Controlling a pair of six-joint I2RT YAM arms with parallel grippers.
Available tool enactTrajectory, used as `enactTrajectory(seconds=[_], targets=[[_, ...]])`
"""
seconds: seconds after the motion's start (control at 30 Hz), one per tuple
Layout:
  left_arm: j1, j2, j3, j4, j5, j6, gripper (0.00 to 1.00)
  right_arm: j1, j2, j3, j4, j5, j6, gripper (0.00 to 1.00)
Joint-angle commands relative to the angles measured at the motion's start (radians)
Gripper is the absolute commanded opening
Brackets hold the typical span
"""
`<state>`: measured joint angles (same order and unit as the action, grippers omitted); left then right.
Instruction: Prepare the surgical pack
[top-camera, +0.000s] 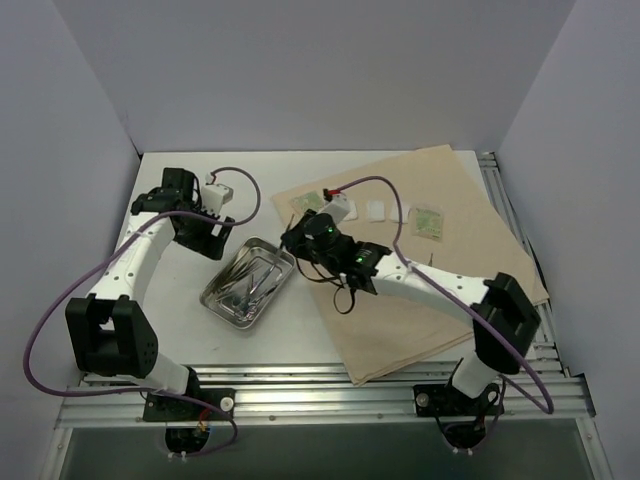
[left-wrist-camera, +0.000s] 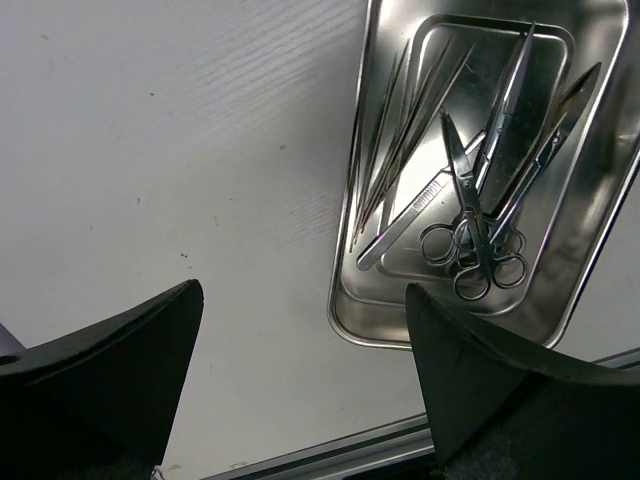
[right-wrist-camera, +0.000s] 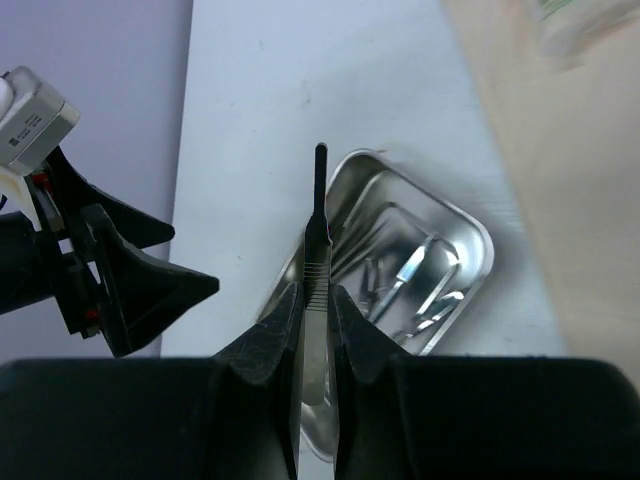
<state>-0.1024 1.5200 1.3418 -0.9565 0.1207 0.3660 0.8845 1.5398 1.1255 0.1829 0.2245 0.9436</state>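
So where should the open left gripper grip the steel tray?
Probably the rim of the steel tray at the short end nearest the left gripper, from above, one finger either side: the lip is thin and raised, and that corner is bare, clear of tweezers and scissors.

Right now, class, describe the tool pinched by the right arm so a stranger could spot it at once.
Find the steel tray on the white table beside the tan cloth. Close to its edge, the right arm's fingers pinch a slim ridged metal handle. Unlike the scissors lying in the tray, it is one straight bar, held clear.
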Motion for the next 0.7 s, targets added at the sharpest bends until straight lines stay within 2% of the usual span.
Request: enactTrajectory(seconds=[0.0,0.17,0.3,0.67], targets=[[0.049,-0.037,0.010,0.058,-0.027,-0.025,0.92,0.059,0.158,0.104,0.109,0.154,0.175,0.00],[0.096,-0.041,-0.003,0.056,-0.016,-0.013,0.93,0.125,0.405,0.269,0.161,0.049,0.253,0.00],[0.133,-0.052,-0.018,0.058,-0.015,-0.001,0.93,0.139,0.522,0.405,0.092,0.035,0.258,0.00],[0.133,-0.037,-0.020,0.067,-0.010,0.008,0.93,0.159,0.641,0.415,0.026,-0.045,0.399,0.00]])
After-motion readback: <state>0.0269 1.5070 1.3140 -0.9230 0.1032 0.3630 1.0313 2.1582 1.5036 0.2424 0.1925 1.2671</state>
